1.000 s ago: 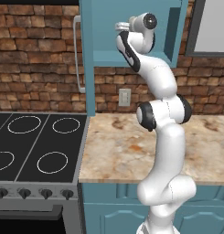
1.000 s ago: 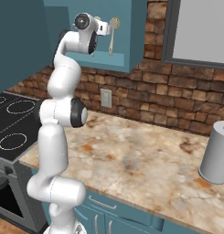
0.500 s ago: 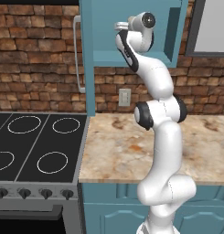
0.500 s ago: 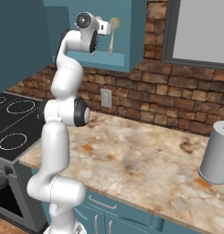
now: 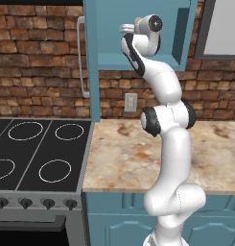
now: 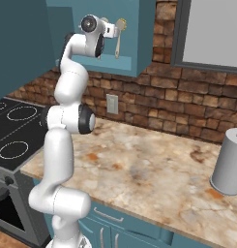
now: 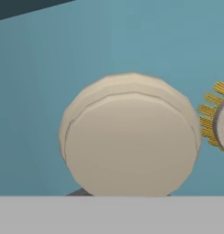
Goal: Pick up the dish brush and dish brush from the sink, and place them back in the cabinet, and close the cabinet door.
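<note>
The cabinet [image 5: 138,60] hangs open above the counter, and my arm reaches up into it. In the right base view my gripper [image 6: 113,30] is shut on a dish brush [image 6: 118,43], whose tan handle hangs down from a yellowish head just over the cabinet's floor. In the hand view the held brush shows as a big beige disc [image 7: 129,137] against the light blue back wall. A second dish brush [image 7: 218,121], grey-headed with yellow bristles, lies at the right edge. The cabinet door [image 5: 92,57] stands open to the left, with its silver bar handle [image 5: 81,55]. The sink is out of view.
A black stovetop [image 5: 37,153] with white rings lies left of the marbled counter [image 5: 123,158]. A grey canister [image 6: 229,162] stands on the counter's far right. A wall outlet [image 5: 131,102] sits on the brick wall under the cabinet. A framed grey panel [image 6: 212,29] hangs to its right.
The hand with the brush has crept slightly down and deeper into the cabinet. Nothing was let go or taken.
</note>
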